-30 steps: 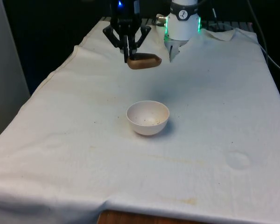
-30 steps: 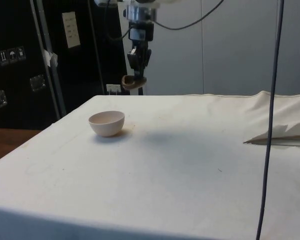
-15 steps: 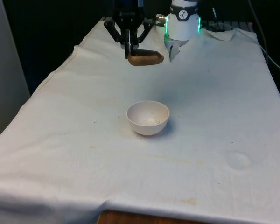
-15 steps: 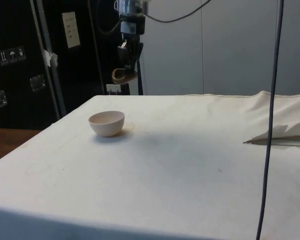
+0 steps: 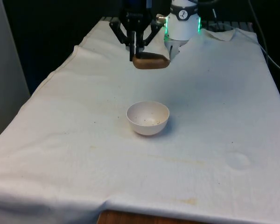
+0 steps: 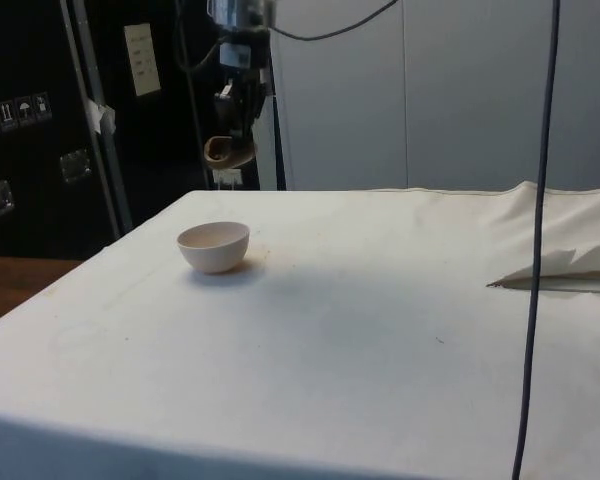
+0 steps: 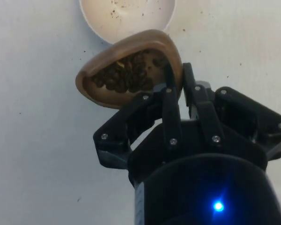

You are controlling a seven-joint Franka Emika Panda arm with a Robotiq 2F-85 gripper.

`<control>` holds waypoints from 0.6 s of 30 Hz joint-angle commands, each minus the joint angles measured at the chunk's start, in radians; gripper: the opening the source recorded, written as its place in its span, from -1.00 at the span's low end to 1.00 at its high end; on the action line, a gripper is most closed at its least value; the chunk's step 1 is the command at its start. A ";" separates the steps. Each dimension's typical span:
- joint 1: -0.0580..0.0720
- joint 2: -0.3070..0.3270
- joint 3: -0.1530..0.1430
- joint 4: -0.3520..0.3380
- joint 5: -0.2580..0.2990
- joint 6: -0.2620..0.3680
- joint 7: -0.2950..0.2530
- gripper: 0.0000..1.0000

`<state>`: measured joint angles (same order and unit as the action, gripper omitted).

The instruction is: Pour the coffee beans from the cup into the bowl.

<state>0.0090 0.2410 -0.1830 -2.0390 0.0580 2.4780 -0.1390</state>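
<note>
The gripper is carrying the brown cup through the air. Since a second ago it has shifted toward the front view's right and, in the side view, toward the bowl's end of the desk, with the cup now hanging high and close to over the bowl. The fingers are clamping the cup's rim, one inside the wall and one outside. The cup is being held roughly level, and the coffee beans are sitting in it, so pouring is not yet started. This looks like the tail of the transport step; next the cup probably needs lining up over the bowl and tipping.

The bowl is standing upright on the white cloth of the desk, well below the cup and untouched by it. The wrist view is showing the bowl just beyond the cup's lip, cut off at the picture's edge. A few dark specks are lying in the bowl, too small to name. How exactly the cup is centred over the bowl is hard to judge, since the front and side views are reading its depth differently. The arm's upper part is cut off in both fixed views.
</note>
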 commanded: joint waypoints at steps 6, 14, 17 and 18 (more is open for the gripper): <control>0.016 0.022 0.003 0.028 -0.070 0.001 0.065 -1.00; 0.022 0.045 0.019 0.060 -0.153 -0.003 0.135 -1.00; 0.024 0.055 0.024 0.074 -0.185 -0.004 0.158 -1.00; 0.024 0.058 0.025 0.078 -0.194 -0.005 0.165 -1.00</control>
<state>0.0260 0.2930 -0.1510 -1.9690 -0.1190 2.4780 0.0110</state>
